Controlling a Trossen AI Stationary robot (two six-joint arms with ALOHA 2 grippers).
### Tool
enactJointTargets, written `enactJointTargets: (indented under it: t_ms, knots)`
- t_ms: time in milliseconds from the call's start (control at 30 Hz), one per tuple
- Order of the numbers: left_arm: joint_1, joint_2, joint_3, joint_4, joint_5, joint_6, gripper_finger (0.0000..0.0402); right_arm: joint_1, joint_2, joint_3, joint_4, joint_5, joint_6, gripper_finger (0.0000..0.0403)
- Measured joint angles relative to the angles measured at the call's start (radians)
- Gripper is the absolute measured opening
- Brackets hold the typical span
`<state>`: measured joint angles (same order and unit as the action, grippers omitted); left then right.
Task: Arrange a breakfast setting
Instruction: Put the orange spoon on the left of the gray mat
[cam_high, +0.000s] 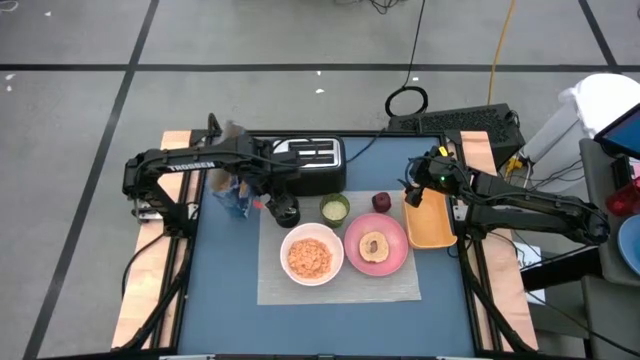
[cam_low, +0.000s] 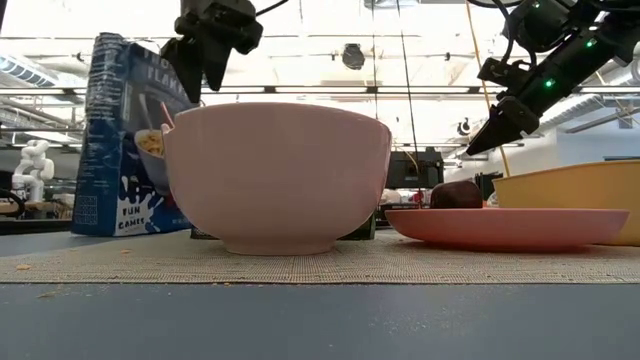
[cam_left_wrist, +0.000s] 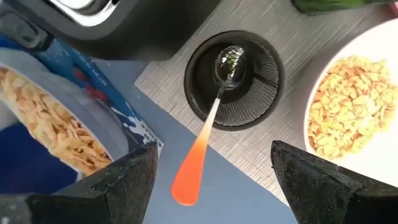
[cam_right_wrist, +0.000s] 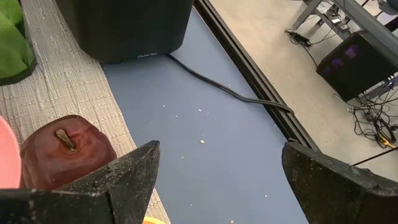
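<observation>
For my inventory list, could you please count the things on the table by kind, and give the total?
Cups: 2, black cup and green cup
Bowl: 1, white bowl
Plate: 1, pink plate
Spoon: 1, red-handled spoon
Cereal box: 1, blue cereal box
Mat: 1, grey mat
Toaster: 1, toaster
Tray: 1, orange tray
Apple: 1, red apple
Bagel: 1, bagel
Total: 11

The grey mat (cam_left_wrist: 348, 25) looks coarsely woven, the spoon's bowl (cam_left_wrist: 229, 63) shiny metal, its handle glossy plastic.
</observation>
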<state>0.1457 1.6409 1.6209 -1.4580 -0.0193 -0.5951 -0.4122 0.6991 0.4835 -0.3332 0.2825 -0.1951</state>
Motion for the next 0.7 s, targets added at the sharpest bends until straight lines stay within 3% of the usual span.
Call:
enactJointTargets:
  t_ms: [433,700]
  knots:
    - [-0.006,0.000,-0.184,0.004,0.029,-0.043,0.0317,0.000,0.000,0.000,0.000,0.000,0.000,0.0325]
    - [-0.005,0.000,-0.221,0.017,0.030,-0.036,0.0314,0.000,0.000,0.000,0.000,0.000,0.000,0.0325]
